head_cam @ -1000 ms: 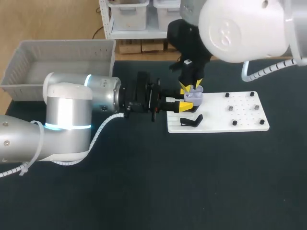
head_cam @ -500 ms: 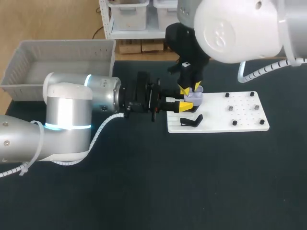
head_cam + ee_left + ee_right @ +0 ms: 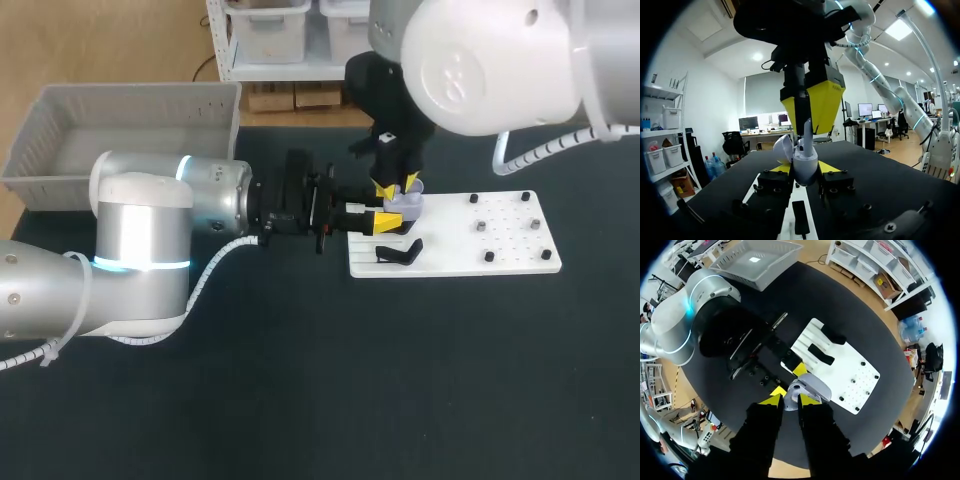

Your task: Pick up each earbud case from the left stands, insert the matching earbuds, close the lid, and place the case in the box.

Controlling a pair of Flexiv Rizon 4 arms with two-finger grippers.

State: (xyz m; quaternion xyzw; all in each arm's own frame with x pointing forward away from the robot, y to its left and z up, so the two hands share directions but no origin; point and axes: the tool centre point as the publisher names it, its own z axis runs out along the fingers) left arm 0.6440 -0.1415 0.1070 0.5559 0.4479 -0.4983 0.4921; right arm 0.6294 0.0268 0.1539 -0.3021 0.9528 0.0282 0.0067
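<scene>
Your right pincer (image 3: 395, 184), pinching the earbud (image 3: 808, 134), is holding almost still over the open case (image 3: 405, 204) your left pincer (image 3: 383, 222) is clamping; you're aligning the insertion.

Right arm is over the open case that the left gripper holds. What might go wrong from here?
1. The earbud in the right gripper looks slightly tilted over the case, so it may catch on the rim instead of seating.
2. The left gripper grips only the case's lower sides, so a downward push might twist it.
3. The open lid stands close beside the right gripper and may get knocked.
</scene>
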